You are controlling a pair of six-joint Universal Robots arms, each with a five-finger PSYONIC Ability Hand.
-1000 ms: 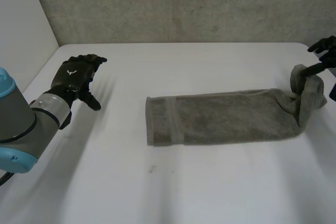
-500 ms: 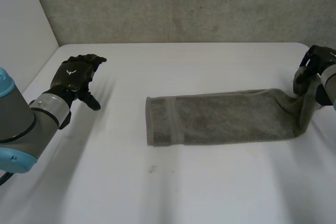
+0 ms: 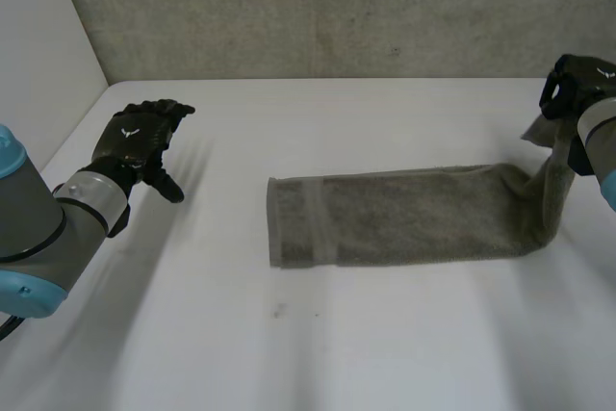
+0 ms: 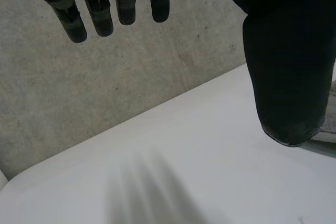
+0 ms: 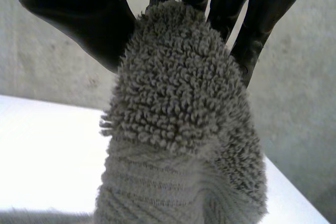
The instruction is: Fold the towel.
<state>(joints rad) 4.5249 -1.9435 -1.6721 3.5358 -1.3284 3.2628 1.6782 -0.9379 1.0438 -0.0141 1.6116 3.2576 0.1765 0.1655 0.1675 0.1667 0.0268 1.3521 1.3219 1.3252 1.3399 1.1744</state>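
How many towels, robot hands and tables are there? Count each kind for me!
grey towel: 1
robot hands: 2, the left hand open over the table, the right hand pinching one end of the towel
white table: 1
Total: 4

On the table (image 3: 318, 353) the towel (image 3: 404, 214) lies from centre to 3 o'clock, its end in the right hand (image 3: 568, 89); the left hand (image 3: 140, 137) is at 9 o'clock.
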